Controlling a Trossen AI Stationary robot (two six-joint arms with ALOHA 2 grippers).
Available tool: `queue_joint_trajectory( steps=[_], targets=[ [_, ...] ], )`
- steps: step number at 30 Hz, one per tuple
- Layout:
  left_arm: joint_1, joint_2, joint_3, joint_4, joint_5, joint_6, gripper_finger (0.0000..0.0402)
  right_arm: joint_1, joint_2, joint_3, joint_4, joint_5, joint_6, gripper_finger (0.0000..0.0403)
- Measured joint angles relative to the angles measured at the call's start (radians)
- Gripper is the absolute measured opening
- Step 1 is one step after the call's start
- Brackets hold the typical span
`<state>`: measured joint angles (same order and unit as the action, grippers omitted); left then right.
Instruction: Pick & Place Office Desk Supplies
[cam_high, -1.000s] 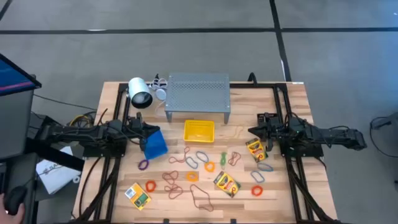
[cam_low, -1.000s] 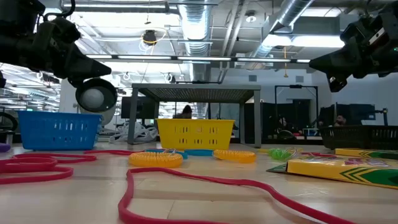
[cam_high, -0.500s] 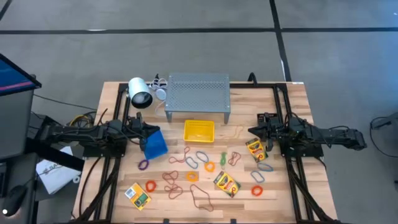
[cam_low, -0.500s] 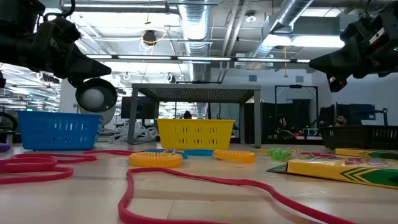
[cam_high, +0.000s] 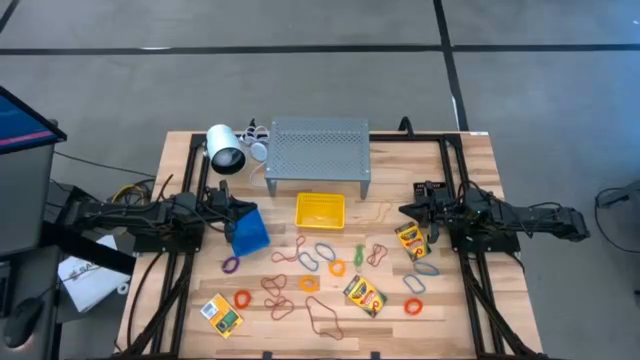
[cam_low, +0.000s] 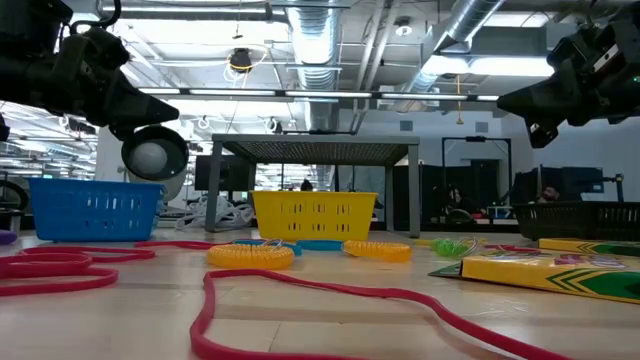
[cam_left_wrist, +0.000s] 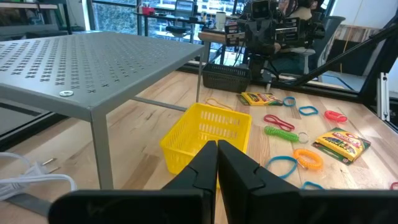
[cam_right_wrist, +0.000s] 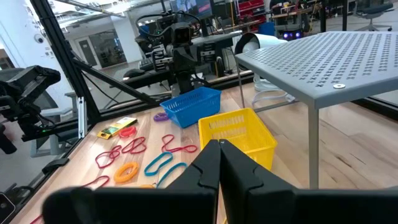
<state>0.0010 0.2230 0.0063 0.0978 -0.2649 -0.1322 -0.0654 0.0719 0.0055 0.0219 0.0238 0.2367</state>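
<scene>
Two dark arms, black wedge-shaped fingers (cam_left_wrist: 239, 171)

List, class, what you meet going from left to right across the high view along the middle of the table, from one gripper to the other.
Left gripper → blue bin → yellow bin → green spiral band → crayon box → right gripper, which sits just above that box in the picture.

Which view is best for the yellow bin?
The left wrist view: the yellow bin sits close, mesh walls and rim clear, beside the shelf. The right wrist view shows it partly behind the fingers. The high view gives only its top; the low view only one wall.
</scene>
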Motion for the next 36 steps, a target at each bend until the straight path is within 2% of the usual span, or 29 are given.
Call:
queue_joint_trajectory(
  steps=[28, 36],
  targets=[
    [0.0, 0.0, 0.0, 0.004, 0.0, -0.002, 0.0008, 0.0, 0.0, 0.0, 0.0, 0.0, 0.0, 0.0],
    [0.0, 0.0, 0.0, 0.135, 0.0, -0.006, 0.0008, -0.001, -0.001, 0.0, 0.04, 0.002, 0.0, 0.0]
  ],
)
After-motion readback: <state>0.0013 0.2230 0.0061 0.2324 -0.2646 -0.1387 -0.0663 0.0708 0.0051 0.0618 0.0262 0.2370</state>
